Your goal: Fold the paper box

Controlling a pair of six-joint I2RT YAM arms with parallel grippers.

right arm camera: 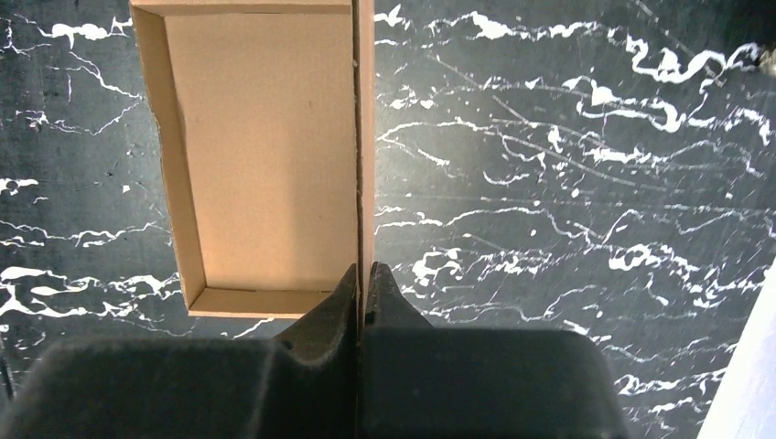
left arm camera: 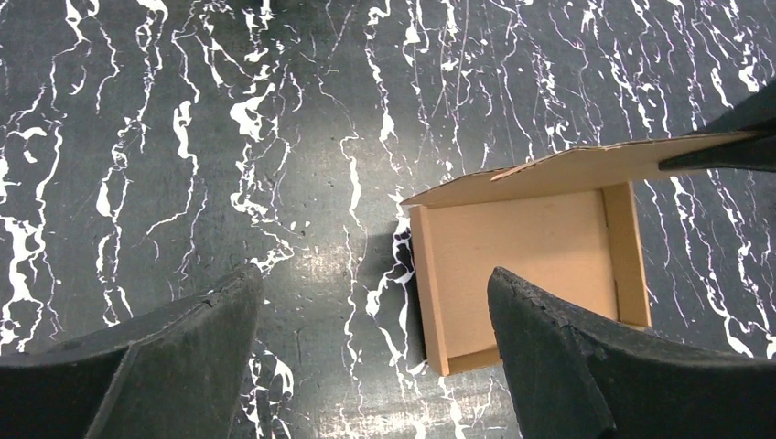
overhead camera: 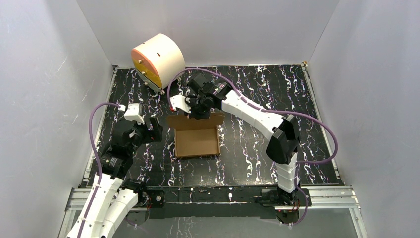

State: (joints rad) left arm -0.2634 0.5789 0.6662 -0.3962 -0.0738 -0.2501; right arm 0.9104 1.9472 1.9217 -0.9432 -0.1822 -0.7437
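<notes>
The paper box [overhead camera: 197,141] is a shallow brown cardboard tray with raised side walls, standing in the middle of the black marbled table. Its far lid flap [overhead camera: 194,120] stands up. My right gripper [overhead camera: 197,113] is shut on the top edge of that flap; in the right wrist view the flap [right arm camera: 365,137] runs edge-on between the closed fingers [right arm camera: 340,302]. My left gripper [overhead camera: 154,130] is open and empty, just left of the box. In the left wrist view the box [left arm camera: 526,261] lies ahead on the right, its near corner between the spread fingers [left arm camera: 558,329].
A cream cylinder with an orange face [overhead camera: 157,60] stands at the back left of the table. White walls enclose the table on three sides. A metal rail [overhead camera: 213,194] runs along the near edge by the arm bases.
</notes>
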